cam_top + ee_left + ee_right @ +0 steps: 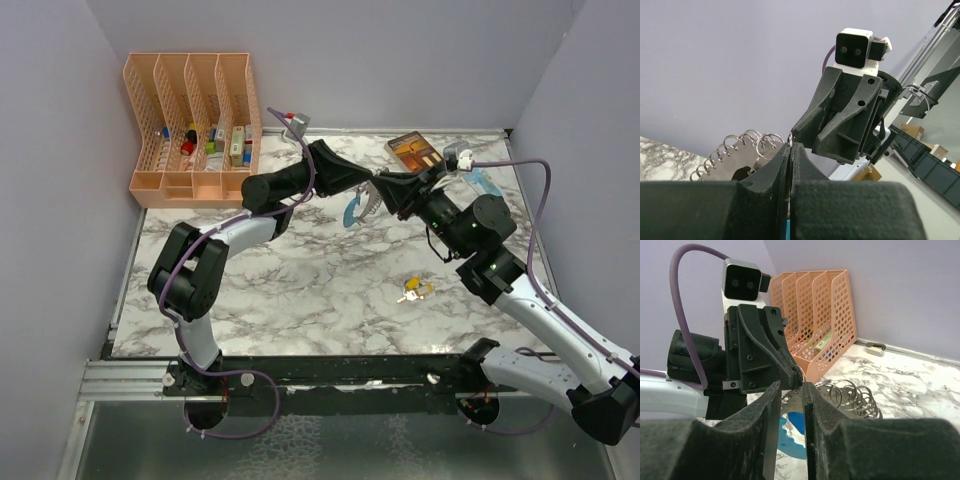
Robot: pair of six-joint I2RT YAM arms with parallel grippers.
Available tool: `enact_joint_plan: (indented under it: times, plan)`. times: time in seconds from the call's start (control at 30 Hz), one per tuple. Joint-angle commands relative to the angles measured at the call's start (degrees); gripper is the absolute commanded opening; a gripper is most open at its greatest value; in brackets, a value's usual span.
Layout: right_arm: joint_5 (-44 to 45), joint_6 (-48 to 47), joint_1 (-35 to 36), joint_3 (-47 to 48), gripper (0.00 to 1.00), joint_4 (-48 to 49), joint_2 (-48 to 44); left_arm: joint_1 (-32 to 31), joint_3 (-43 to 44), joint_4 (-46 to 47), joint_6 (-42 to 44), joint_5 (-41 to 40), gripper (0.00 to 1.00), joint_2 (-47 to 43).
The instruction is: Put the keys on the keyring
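Arms meet nose to nose above the far middle of the marbled tabletop [300,290].

Left gripper [372,184]: fingers [775,175] pressed fully together. A thin wire loop of the keyring [353,210] is pinched at their very tip. The bunch hangs just under that tip: light-blue curved piece below, and a fan of grey metal loops [747,145] spreading to the side. In the right wrist view the loops [852,395] and the blue piece [792,435] sit just beyond the tips.

Right gripper [386,192]: tip right against the left one's, at the ring. Fingers [765,430] stand a narrow slot apart. Cannot tell whether anything is clamped in the slot.

Keys [413,290], one with a yellow head, lie loose on the tabletop. They are near the right arm's forearm and well apart from the keyring.

Peach mesh file organizer [195,125] stands at the far left corner, with small items in its slots.
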Motion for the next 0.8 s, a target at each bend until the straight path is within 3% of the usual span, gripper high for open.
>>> enact_joint_plan:
  times: [0.0, 0.77]
  plan:
    - [3.7, 1.2, -0.5, -2.1, 0.24, 2.4, -1.8, -0.2, 2.5, 15.4, -1.1, -1.4, 0.00, -1.4]
    - [3.0, 2.9, -2.1, -0.7, 0.19, 2.7, -2.5, -0.2, 2.6, 15.4, -1.3, -1.1, 0.00, -1.5]
